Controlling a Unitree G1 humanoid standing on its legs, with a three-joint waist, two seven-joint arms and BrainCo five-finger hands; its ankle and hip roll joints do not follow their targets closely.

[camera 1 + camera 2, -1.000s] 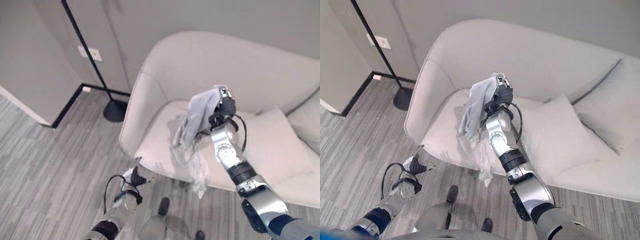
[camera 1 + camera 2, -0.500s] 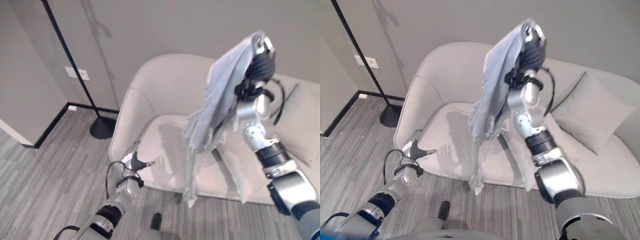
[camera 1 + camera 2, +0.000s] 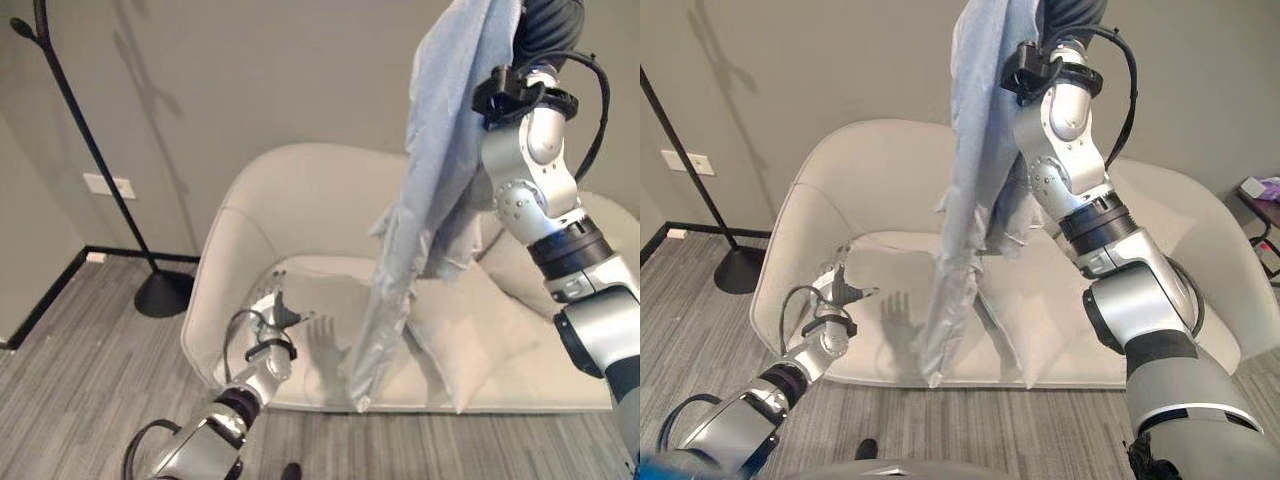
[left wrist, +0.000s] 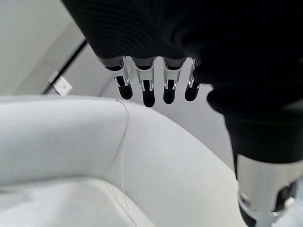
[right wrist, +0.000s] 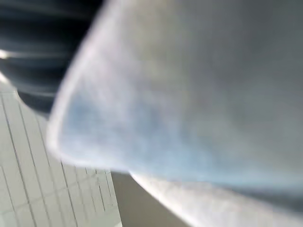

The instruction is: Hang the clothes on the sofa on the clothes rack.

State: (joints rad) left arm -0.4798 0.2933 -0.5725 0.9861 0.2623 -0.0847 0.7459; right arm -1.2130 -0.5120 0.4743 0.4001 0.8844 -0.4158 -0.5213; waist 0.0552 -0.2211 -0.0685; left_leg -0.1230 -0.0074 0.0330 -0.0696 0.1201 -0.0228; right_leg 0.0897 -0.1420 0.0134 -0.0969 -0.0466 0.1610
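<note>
In the left eye view, the right arm is raised high and a pale blue-grey garment (image 3: 420,200) hangs from its top in a long drape, its lower end dangling in front of the sofa (image 3: 300,210) seat. The right hand (image 3: 550,20) is mostly cut off at the upper edge, and whether its fingers are curled on the cloth cannot be told. The left hand (image 3: 272,312) sits low near the sofa's front edge, fingers spread and relaxed, holding nothing. A light cushion (image 3: 470,335) lies on the seat behind the hanging cloth. The black clothes rack (image 3: 95,165) stands on the grey plank floor (image 3: 70,380) at the sofa's left, well apart from the garment.

The right eye view shows the same drape, the garment (image 3: 965,200) clear of the seat except where its tail hangs near the front edge. A small side table (image 3: 1260,205) shows at the far right.

In the left wrist view, the left hand's fingers (image 4: 148,87) are straight in a row above the sofa's curved back (image 4: 71,132), touching nothing.

In the right wrist view, blurred pale cloth (image 5: 189,104) lies close to the lens, hiding the hand's fingers.
</note>
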